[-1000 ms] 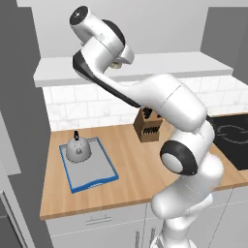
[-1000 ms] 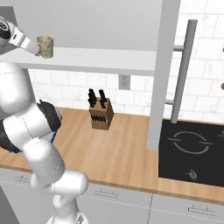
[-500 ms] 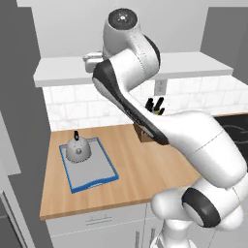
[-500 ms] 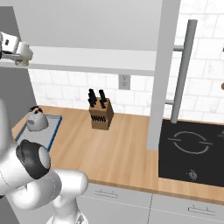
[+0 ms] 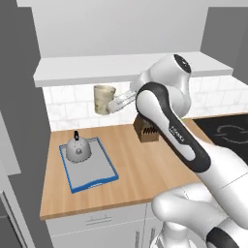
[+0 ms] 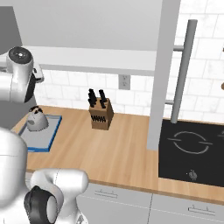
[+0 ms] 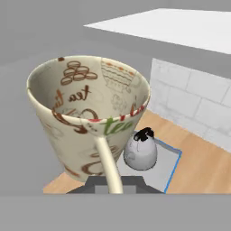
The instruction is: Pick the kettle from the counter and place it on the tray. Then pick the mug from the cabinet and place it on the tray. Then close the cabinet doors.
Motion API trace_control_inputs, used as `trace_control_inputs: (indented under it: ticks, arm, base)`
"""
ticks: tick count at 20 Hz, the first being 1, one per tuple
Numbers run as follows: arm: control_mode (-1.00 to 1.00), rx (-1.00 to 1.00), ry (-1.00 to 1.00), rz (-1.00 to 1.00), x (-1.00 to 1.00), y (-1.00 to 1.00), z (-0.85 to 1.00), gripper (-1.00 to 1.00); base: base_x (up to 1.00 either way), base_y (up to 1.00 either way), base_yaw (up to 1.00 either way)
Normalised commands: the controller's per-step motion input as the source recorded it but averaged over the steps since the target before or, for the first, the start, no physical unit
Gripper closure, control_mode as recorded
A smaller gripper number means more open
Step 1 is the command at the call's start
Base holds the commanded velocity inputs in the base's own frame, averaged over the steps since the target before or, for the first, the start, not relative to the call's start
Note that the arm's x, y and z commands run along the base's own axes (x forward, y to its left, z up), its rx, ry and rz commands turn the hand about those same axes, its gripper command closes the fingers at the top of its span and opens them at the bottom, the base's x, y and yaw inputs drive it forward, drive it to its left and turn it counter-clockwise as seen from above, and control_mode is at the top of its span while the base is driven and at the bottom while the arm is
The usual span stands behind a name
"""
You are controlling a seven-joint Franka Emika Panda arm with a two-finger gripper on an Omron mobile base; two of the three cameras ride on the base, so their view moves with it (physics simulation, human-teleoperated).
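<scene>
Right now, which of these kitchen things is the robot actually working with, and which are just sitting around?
In the job: mug, held by the end effector; kettle on the tray; counter.

Just sitting around: knife block, hob.

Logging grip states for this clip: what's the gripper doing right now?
Gripper: shut on the mug, carried in the air above the counter, over toward the tray with the kettle.
</scene>
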Motion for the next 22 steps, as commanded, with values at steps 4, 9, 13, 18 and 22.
trace_control_inputs:
  ticks: [4,9,13,18,22]
  arm:
    - [-1.00,-0.06,-0.04,0.37,0.11,0.00,-1.00,1.00]
    - [-1.00,-0.11,-0.02,0.34,0.44,0.05,-1.00,1.00]
    - [-1.00,-0.17,0.00,0.31,0.73,0.18,-0.99,1.00]
    - [-1.00,-0.09,0.00,0.23,0.60,0.29,-0.82,1.00]
    - [-1.00,-0.02,0.00,0.16,0.38,0.36,-0.67,1.00]
  base:
    - [0.00,0.00,0.00]
    - [0.00,0.00,0.00]
    - [0.00,0.00,0.00]
    - [0.00,0.00,0.00]
    - [0.00,0.00,0.00]
